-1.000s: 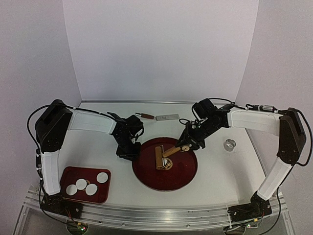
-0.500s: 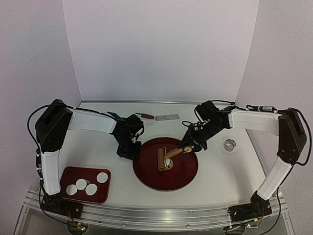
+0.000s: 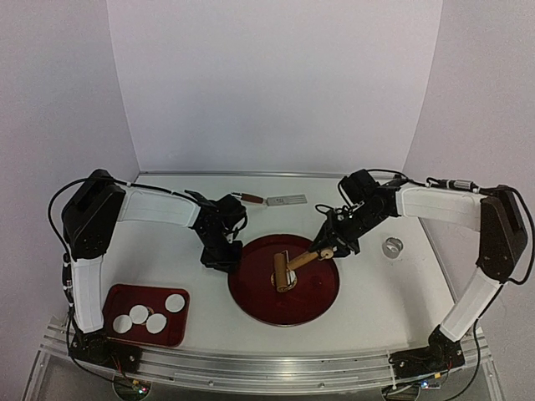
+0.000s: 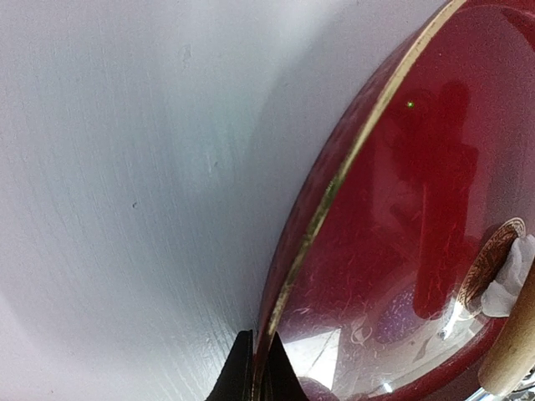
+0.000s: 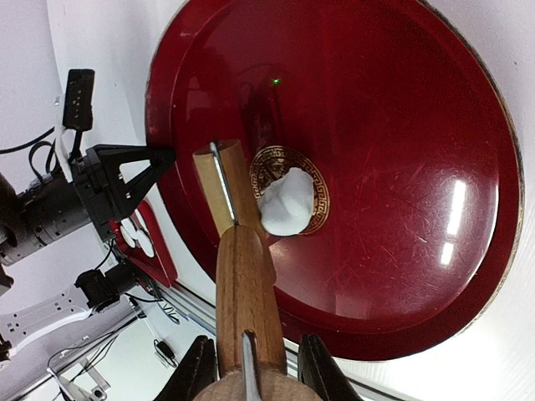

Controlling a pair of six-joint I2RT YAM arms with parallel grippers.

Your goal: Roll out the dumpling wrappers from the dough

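Observation:
A round red plate lies mid-table. My left gripper is shut on its gold-edged left rim, the two black fingertips pinching the edge. My right gripper is shut on the wooden handle of a small roller. The roller's head rests at the plate's centre against a lumpy white dough piece. Several round white dumpling wrappers lie on a small red rectangular tray at the near left.
A small metal ring stands to the right of the plate. A flat metal tool with a dark handle lies near the back wall. White walls close the table in at the back and sides.
My right gripper has carried the roller a little to the right across the plate's centre. The left gripper stays on the plate's rim.

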